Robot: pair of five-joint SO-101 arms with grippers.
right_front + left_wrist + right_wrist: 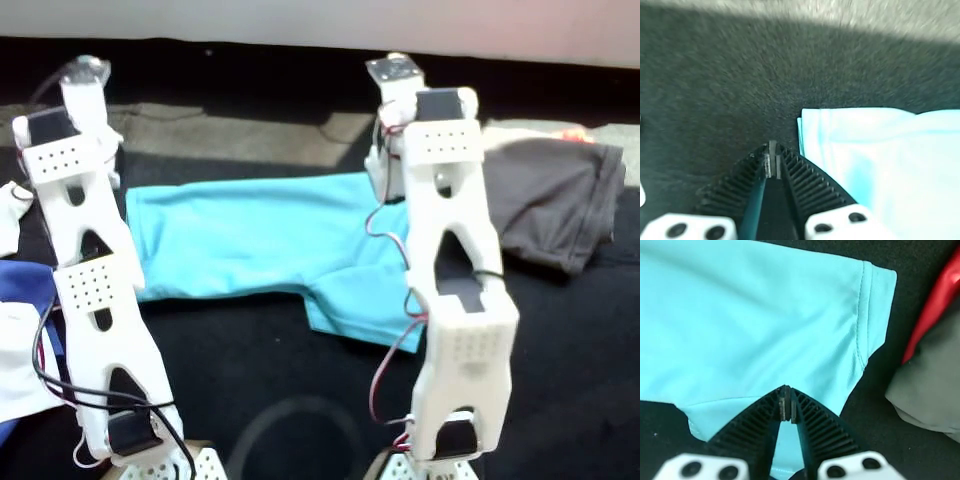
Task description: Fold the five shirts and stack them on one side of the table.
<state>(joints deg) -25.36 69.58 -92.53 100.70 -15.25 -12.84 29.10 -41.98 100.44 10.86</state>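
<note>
A turquoise shirt lies spread across the middle of the dark table, one sleeve toward the front. My left gripper is shut with nothing in it, low over bare table just beside the turquoise shirt's corner. My right gripper is also shut and empty, hovering over the turquoise shirt near its sleeve hem. A dark grey shirt lies bunched at the right, with a bit of red cloth beside it. Blue and white shirts lie at the left edge.
The left arm and the right arm stretch from the front edge toward the back. The dark table is bare in front of the turquoise shirt. A pale sunlit strip runs across the back of the table.
</note>
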